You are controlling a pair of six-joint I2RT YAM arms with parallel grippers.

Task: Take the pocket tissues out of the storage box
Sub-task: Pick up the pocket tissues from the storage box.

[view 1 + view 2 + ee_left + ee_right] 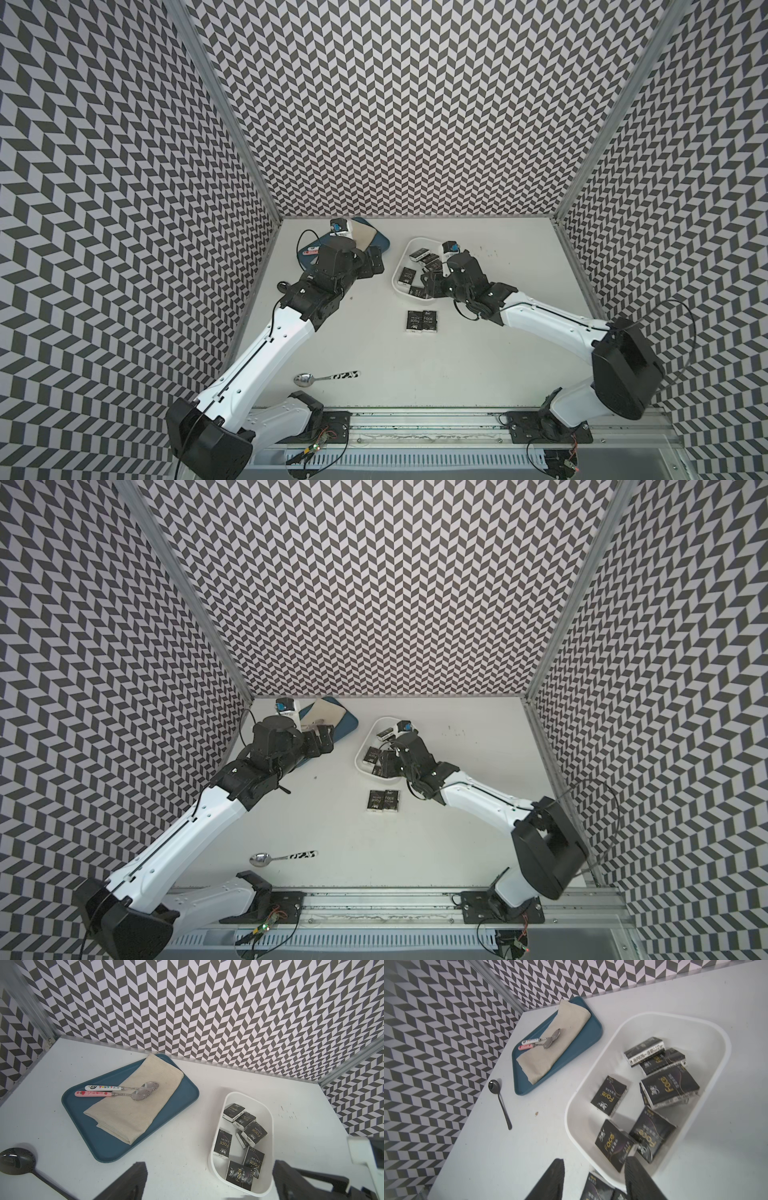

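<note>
The storage box (395,272) (358,759) is a shallow white tub at the table's middle back, with several black pocket tissues (406,275) (609,1095) (223,1144) lying loose in it. Two more packets (422,326) (383,801) lie side by side on the table in front of the box. My right gripper (428,284) (596,1169) hangs open over the box's near end, with nothing between its fingers. My left gripper (374,261) (209,1178) stands wide open and empty over the table between the blue tray and the box.
A blue tray (309,262) (182,1093) at the back left carries a beige cloth (135,1103) and two spoons (124,1092). A black spoon (500,1101) lies left of the tray. Another spoon (324,377) lies near the front edge. Patterned walls close in three sides.
</note>
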